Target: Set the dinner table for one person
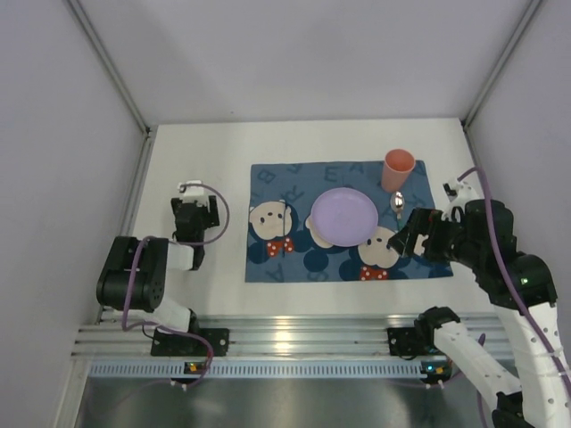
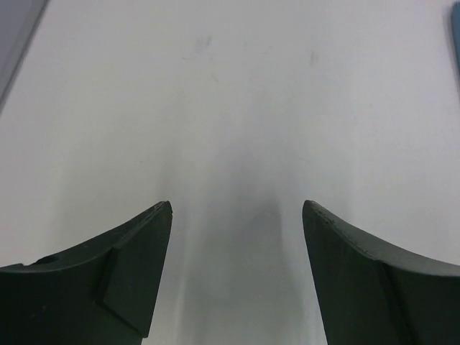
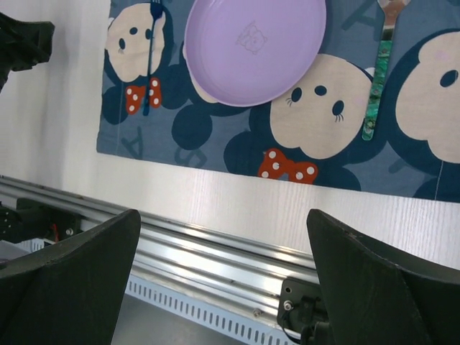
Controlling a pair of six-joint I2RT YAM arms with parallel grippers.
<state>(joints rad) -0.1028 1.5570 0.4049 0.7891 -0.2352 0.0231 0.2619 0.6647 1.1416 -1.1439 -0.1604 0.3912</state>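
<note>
The white dinner table holds a blue mouse-print placemat. On the mat lie a purple plate, a pink cup at the far right corner, a spoon right of the plate and a blue fork left of it. My left gripper is open and empty over bare table left of the mat; its fingers stand wide apart. My right gripper is open and empty, raised over the mat's right side. Its view shows the plate, fork and green-handled spoon.
An aluminium rail runs along the table's near edge, also in the right wrist view. Grey walls close the table in on the left, back and right. The mat's edge shows at the top right of the left wrist view.
</note>
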